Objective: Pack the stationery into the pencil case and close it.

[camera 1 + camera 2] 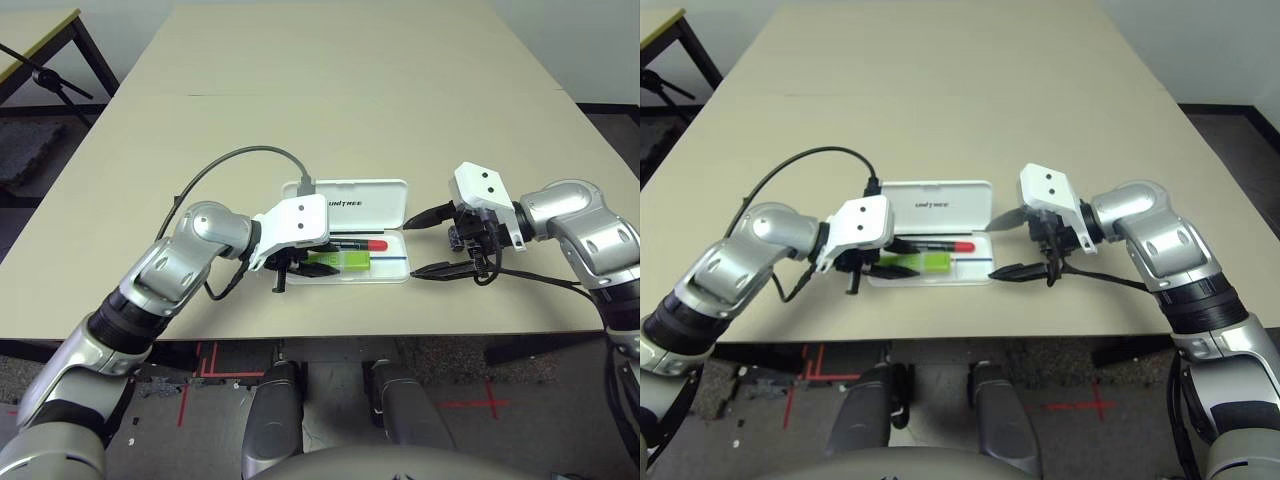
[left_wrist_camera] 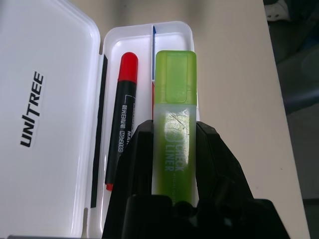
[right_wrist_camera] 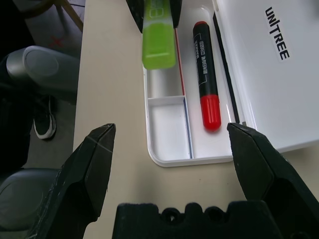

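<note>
The lime-green highlighter is gripped between the two black fingers of the left gripper, which is held over the near-left end of the pencil case. The highlighter's translucent cap end is pointed along the case's inner tray, above the compartment nearest the robot; whether it is touching the tray floor cannot be made out. In the compartment next to the lid, the red marker is laid lengthwise, its red end turned toward the case's right end. The lid, lettered "UNITREE", is laid open flat on the far side of the tray, on the table. A small end compartment at the case's right end is seen bare. The right gripper is held just beside that right end, its fingers spread wide with nothing between them.
</note>
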Action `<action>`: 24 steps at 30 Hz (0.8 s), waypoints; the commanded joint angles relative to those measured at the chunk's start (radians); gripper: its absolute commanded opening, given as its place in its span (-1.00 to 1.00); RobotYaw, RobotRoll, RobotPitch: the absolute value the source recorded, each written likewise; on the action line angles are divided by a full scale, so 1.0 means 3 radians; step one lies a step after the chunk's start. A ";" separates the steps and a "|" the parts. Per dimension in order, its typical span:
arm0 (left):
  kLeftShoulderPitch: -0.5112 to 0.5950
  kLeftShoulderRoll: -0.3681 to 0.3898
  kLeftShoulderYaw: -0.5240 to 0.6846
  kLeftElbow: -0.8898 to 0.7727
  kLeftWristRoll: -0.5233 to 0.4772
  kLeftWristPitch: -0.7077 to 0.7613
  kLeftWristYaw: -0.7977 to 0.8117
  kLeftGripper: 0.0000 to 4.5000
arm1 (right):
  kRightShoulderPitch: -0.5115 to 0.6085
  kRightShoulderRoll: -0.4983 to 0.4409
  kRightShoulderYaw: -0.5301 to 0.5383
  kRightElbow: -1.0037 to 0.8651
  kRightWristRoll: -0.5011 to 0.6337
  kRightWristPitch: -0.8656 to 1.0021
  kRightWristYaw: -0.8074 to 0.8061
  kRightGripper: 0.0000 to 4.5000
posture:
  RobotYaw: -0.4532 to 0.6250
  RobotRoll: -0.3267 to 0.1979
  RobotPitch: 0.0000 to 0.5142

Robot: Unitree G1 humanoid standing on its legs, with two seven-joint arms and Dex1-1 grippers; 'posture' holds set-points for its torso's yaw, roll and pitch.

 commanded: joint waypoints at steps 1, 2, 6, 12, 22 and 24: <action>-0.0049 -0.0029 -0.0078 0.0081 0.0121 -0.0048 -0.0030 -0.52 | 0.0047 -0.0057 -0.0030 -0.0071 -0.0009 0.0040 -0.0032 1.00 | -0.27 0.25 -0.62; -0.0048 -0.0032 -0.0085 0.0091 0.0139 -0.0049 -0.0041 -0.52 | 0.0051 -0.0061 -0.0030 -0.0079 -0.0008 0.0044 -0.0041 1.00 | -0.27 0.25 -0.62; -0.0030 -0.0064 -0.0110 0.0113 0.0192 -0.0048 -0.0052 -0.52 | 0.0065 -0.0075 -0.0027 -0.0127 0.0000 0.0078 -0.0080 1.00 | -0.28 0.25 -0.61; -0.0015 -0.0134 -0.0130 0.0127 0.0224 -0.0008 -0.0038 -0.52 | 0.0063 -0.0087 -0.0030 -0.0131 0.0001 0.0086 -0.0106 1.00 | -0.27 0.25 -0.60; 0.0005 -0.0116 -0.0066 0.0009 0.0185 0.0121 -0.0039 0.66 | 0.0036 -0.0077 -0.0006 -0.0167 0.0003 0.0129 -0.0123 1.00 | -0.25 0.25 -0.57; 0.0012 -0.0078 -0.0014 -0.0071 0.0143 0.0165 -0.0051 0.99 | 0.0028 -0.0075 0.0000 -0.0156 -0.0003 0.0131 -0.0119 1.00 | -0.24 0.25 -0.55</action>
